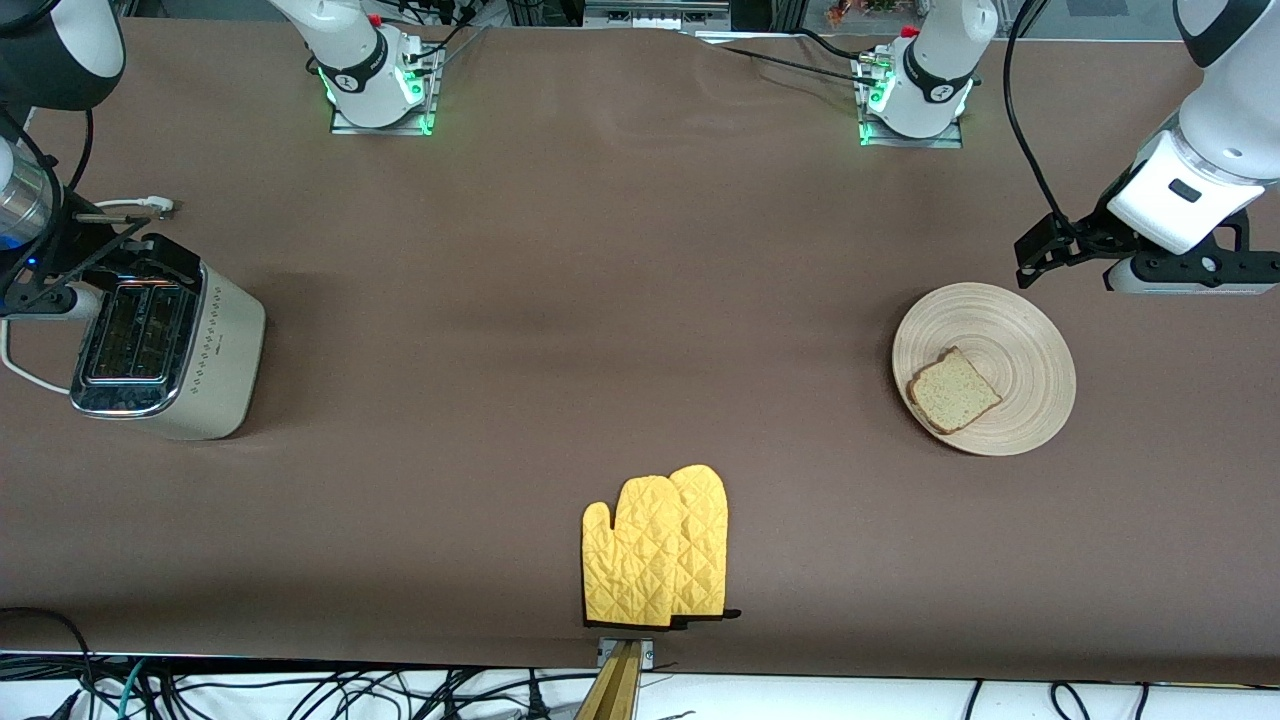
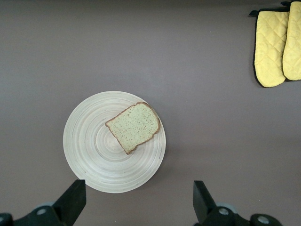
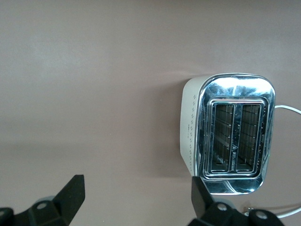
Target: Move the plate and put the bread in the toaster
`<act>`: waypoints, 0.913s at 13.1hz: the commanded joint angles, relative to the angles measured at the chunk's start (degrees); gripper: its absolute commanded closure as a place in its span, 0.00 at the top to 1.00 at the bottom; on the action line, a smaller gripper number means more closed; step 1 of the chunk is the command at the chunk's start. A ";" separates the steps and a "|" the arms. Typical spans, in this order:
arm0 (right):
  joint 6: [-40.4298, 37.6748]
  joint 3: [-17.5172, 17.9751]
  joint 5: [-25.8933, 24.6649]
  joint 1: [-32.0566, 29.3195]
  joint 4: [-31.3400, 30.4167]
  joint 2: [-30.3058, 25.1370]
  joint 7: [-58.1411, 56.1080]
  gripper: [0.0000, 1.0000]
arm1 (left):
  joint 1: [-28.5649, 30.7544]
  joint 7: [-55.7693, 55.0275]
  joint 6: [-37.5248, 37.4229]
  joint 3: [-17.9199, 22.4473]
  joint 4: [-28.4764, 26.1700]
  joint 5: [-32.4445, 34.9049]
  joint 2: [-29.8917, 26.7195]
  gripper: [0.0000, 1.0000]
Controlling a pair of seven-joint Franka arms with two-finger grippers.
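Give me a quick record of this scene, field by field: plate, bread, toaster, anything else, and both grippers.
plate: on the table at the left arm's end
bread: flat on the plate, toward its front-camera edge
toaster: upright at the right arm's end, both slots empty
oven mitts: yellow pair, mid-table, nearest the front camera
left gripper: open, in the air by the plate, holding nothing
right gripper: open, in the air by the toaster, holding nothing
task status: bread not yet in toaster
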 commanded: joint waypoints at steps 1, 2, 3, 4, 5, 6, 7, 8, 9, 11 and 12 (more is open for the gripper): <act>-0.99 0.13 0.94 1.18 1.47 0.86 0.80 1.00 | -0.38 1.33 -1.30 -0.01 0.90 0.28 -0.33 1.00; -0.91 0.04 1.29 1.19 1.56 0.86 0.54 1.00 | -0.38 1.33 -1.30 -0.01 0.90 0.29 -0.33 1.00; -0.91 0.04 1.38 1.19 1.65 0.86 0.45 1.00 | -0.38 1.33 -1.30 -0.01 0.90 0.55 -0.33 1.00; -0.99 -0.05 1.38 1.10 2.08 0.86 0.45 1.00 | -0.38 1.42 -1.30 0.08 0.90 0.55 -0.33 1.00; -0.99 -0.05 1.47 1.10 2.26 0.94 0.45 1.00 | -0.38 1.42 -1.30 -0.01 0.90 0.55 -0.33 1.00; -0.99 -0.05 1.38 1.10 2.35 0.95 0.45 1.00 | -0.38 1.33 -1.30 -0.01 0.90 0.46 -0.33 1.00; -0.99 -0.05 1.38 1.01 2.35 0.95 0.45 1.00 | -0.38 1.33 -1.39 0.08 0.90 0.46 -0.33 1.00; -0.99 -0.05 1.38 1.01 2.53 0.95 0.45 1.00 | -0.38 1.33 -1.48 0.08 0.90 0.46 -0.33 1.00; -0.99 -0.13 1.38 1.01 2.79 1.12 0.45 1.00 | -0.38 1.33 -1.57 0.08 0.90 0.46 -0.33 1.00; -0.99 -0.14 1.38 1.01 2.97 1.12 0.45 1.00 | -0.38 1.33 -1.57 0.08 0.90 0.46 -0.42 1.00; -0.99 -0.14 1.38 1.01 2.97 1.12 0.45 1.00 | -0.38 1.33 -1.57 0.08 0.90 0.46 -0.42 1.00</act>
